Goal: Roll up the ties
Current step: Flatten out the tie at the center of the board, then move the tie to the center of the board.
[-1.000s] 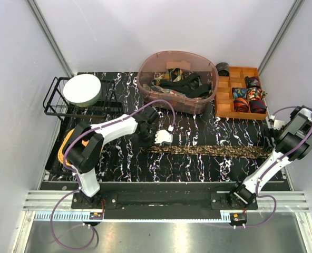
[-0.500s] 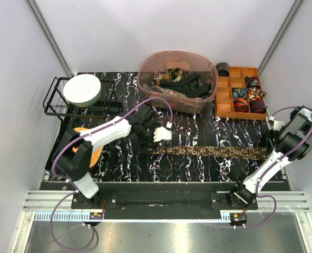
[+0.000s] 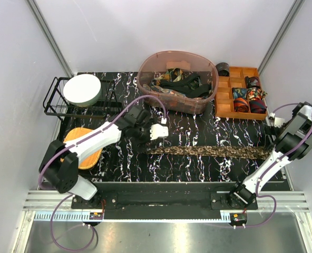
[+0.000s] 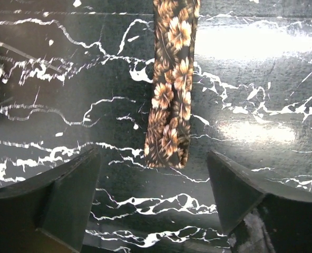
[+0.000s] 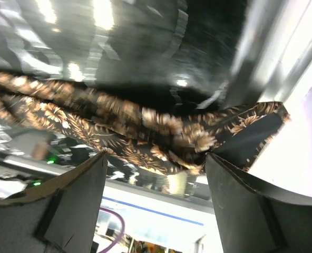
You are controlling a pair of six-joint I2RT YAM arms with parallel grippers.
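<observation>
A brown floral tie [image 3: 208,151] lies flat and straight across the black marbled table. Its narrow end [image 4: 169,105] sits just beyond my left gripper [image 4: 153,184], which stands open with only bare table between its fingers [image 4: 66,195]. From above, the left gripper [image 3: 158,132] hovers just behind that end. In the right wrist view the tie's wide end [image 5: 145,126] spreads across the frame past my right gripper [image 5: 153,174], open with nothing between its jaws. From above, the right gripper [image 3: 274,122] hangs at the table's right edge, behind the wide end.
A translucent pink bin [image 3: 145,71] of loose ties stands at the back centre. A wooden compartment tray [image 3: 224,95] with rolled ties sits at the back right. At the back left is a wire rack [image 3: 53,103] with a white bowl [image 3: 82,89]; an orange pad [image 3: 79,145] lies under the left arm.
My left gripper has opened, let go of the tie's narrow end and pulled back from it. The tie stays flat. The right arm has barely moved.
</observation>
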